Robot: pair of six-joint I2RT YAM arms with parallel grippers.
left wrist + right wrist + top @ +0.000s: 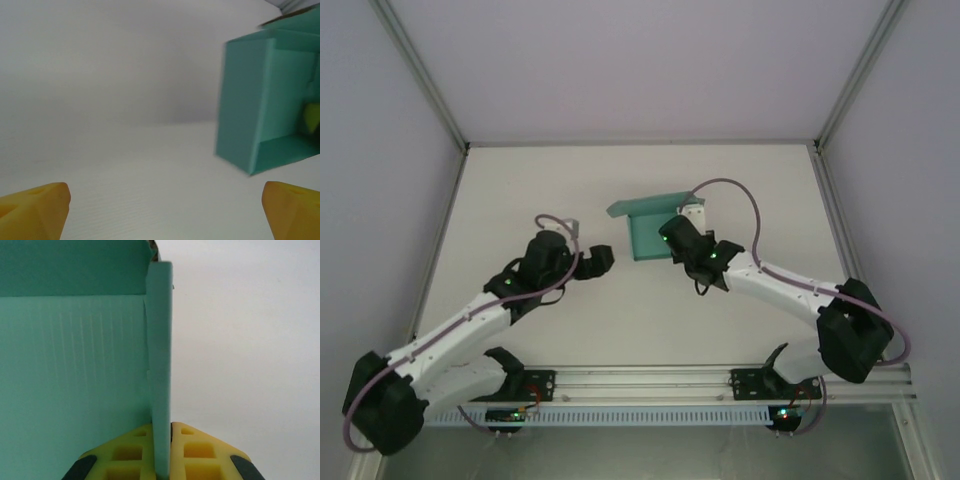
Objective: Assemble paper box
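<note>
Right claw (161, 432) clamped on wall of thin teal-green card box (75, 365), left claw (165, 192) apart: risks creasing card if tugged.

Left arm (460, 325) and right arm (785, 285): white links, black joints, green LEDs (712, 256), mauve cables (740, 190) looped off the wrists, red wires (535, 392) at the bases; left gripper (165, 200) and right gripper (161, 440) carry yellow pads (197, 455), the right's with square pockets on black backing.

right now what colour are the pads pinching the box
Yellow, clearest in the right wrist view, where the right gripper clamps the paper box.
</note>
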